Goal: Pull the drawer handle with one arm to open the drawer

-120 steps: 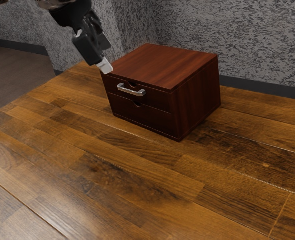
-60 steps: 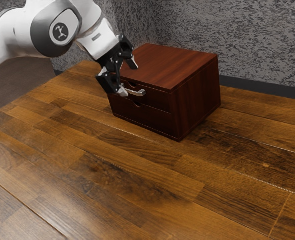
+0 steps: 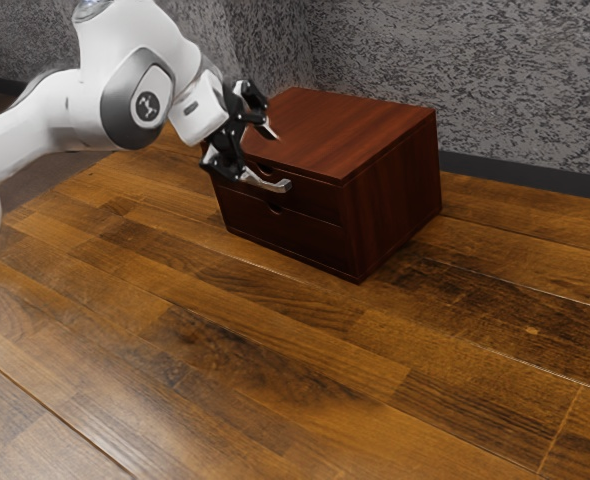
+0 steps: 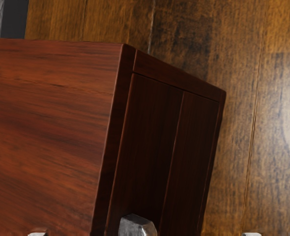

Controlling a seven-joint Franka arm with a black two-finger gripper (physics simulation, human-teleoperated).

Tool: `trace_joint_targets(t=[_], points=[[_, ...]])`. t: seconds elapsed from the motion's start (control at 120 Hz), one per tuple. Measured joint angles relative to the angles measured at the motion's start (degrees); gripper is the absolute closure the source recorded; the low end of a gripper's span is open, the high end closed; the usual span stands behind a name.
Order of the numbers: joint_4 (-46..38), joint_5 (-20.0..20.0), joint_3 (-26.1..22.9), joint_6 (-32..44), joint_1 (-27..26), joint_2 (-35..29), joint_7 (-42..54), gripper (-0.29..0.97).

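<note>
Presently the wooden table [image 3: 275, 400] carries one dark red cabinet [image 3: 375, 170], which stands toward the far wall with two drawers stacked in its front face. The white arm [image 3: 95, 100] enters from the exterior view's left and reaches the cabinet's front upper corner.

The upper drawer [image 3: 310, 198] appears fully shut, its front flush with the lower one. The task has therefore barely begun: the step in hand is to seat the grip before any pull.

The drawer handle [image 3: 271, 184] is a silver bar mounted on the upper drawer front, near the end closest to the arm. Its long axis runs level with the table, along the drawer front. The drawer front faces the exterior view's lower left, so the pull presumably goes that way.

The gripper [image 3: 254, 150] sits at the handle with its jaws apart, one above the bar and one at or just below it. In the wrist view the bar lies between the two tips, clamped by neither.

Procedure, as judged:
- Centre the bar between the jaws.
- Close across the bar's short dimension.
- Pull straight out, square to the drawer front, to avoid slipping off or dragging the cabinet.
</note>
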Motion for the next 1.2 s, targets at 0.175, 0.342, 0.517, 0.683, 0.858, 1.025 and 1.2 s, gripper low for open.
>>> trace_joint_targets(t=[0.175,0.342,0.517,0.683,0.858,1.025,1.2], points=[[-0.17,1.37,0.0,2.84,1.46,0.81,2.88,0.33],[-1.12,2.54,0.0,4.38,2.59,1.66,5.02,0.37],[-0.91,3.06,0.0,5.41,2.71,3.94,6.86,0.39],[-0.59,3.32,0.0,6.5,3.32,5.68,8.2,0.4],[-0.18,3.88,0.0,7.15,3.56,6.92,9.25,0.41],[0.27,3.96,0.0,7.47,3.56,7.83,9.99,0.42],[0.42,3.9,0.0,8.29,3.57,8.56,10.43,0.44]])
